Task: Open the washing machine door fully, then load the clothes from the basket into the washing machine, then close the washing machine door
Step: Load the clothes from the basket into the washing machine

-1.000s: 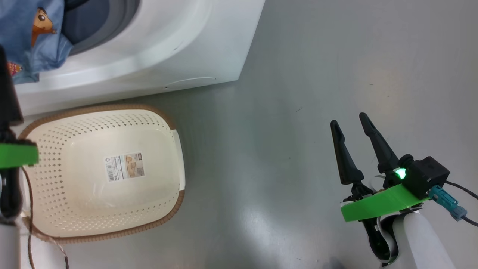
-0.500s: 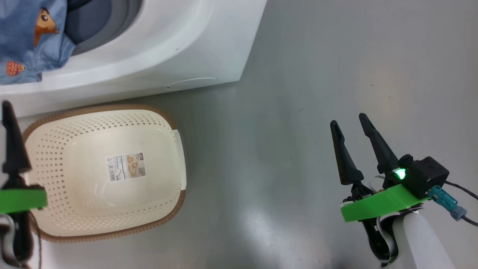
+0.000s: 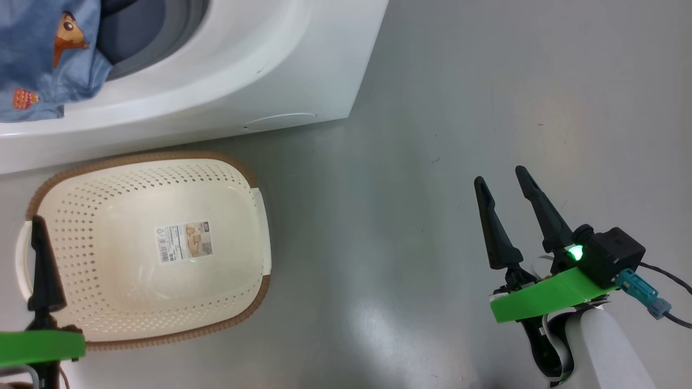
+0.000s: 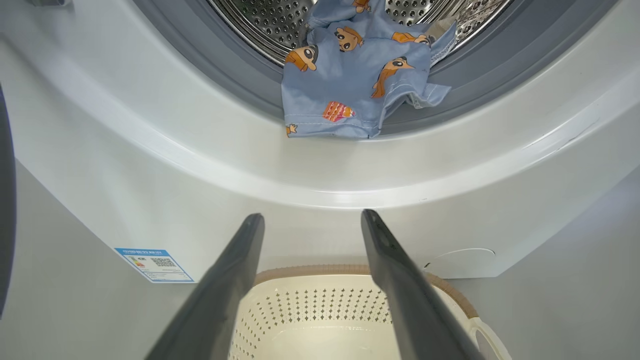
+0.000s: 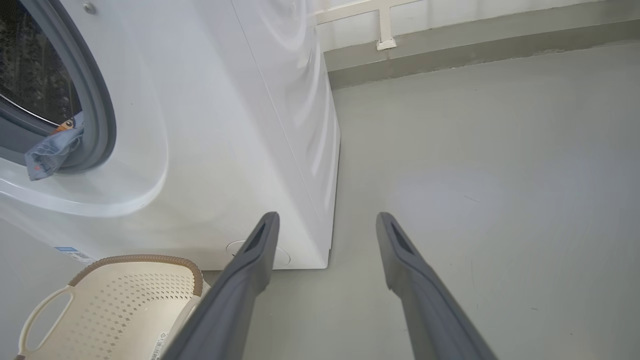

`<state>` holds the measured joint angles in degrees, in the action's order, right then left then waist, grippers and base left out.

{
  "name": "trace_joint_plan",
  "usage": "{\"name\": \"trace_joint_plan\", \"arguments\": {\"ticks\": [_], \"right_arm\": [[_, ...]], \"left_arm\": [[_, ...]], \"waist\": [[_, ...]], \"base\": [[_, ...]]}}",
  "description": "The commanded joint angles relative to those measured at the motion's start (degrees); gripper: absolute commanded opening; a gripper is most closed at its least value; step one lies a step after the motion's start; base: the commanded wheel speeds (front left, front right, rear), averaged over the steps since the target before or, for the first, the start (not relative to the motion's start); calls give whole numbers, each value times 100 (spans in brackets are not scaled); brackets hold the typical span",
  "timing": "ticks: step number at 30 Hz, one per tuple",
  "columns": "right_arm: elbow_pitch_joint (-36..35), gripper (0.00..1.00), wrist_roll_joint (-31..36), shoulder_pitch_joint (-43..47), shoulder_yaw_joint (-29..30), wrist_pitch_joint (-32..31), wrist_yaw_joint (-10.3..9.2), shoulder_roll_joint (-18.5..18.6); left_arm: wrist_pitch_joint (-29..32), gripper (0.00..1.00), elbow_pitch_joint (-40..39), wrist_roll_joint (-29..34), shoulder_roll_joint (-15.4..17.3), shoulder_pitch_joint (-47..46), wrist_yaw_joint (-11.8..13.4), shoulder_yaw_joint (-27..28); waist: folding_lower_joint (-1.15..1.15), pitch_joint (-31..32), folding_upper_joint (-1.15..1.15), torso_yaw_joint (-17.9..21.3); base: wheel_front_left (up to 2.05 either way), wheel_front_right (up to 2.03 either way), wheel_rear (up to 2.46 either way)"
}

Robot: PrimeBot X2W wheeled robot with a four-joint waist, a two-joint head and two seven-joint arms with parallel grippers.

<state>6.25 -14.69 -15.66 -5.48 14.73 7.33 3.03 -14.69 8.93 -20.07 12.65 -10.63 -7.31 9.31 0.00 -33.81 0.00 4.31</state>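
Note:
The clothes [image 4: 350, 75], light blue with orange-brown cartoon animals, lie in the steel drum and hang out over the grey ring onto the washing machine [image 3: 243, 65]. They also show as clothes [image 3: 38, 54] at the top left and clothes [image 5: 50, 150] in the opening. The opening stands uncovered; a dark curved edge [image 4: 4, 210] at the left border may be the washing machine door. The basket [image 3: 162, 156] sits empty on the floor before the machine, sticker on its floor. My left gripper [image 4: 310, 220] is open over the basket's near end, holding nothing. My right gripper [image 3: 500, 177] is open above bare floor, far right.
Grey floor stretches to the right of the machine up to a wall skirting [image 5: 450, 60]. A blue label [image 4: 155, 262] and a round flap [image 3: 281, 120] sit low on the machine's front. A cable [image 3: 670, 278] trails from my right wrist.
My left gripper has drawn back from the drum opening, down the head view to the basket's left end, leaving the clothes hanging from the drum. The right arm has barely moved.

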Motion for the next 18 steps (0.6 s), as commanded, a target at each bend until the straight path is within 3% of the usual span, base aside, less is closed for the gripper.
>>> {"name": "trace_joint_plan", "arguments": {"ticks": [1,18], "right_arm": [[-96,100,-38,9,-172,27,16,-15],[-71,100,-64,3,-183,27,16,-15]], "left_arm": [[-30,100,-151,68,155,179,-17,232],[-30,100,-97,61,49,340,-17,227]], "waist": [[0,4,0,-1],[0,34,0,6]], "base": [[0,0,0],[0,0,0]]}}
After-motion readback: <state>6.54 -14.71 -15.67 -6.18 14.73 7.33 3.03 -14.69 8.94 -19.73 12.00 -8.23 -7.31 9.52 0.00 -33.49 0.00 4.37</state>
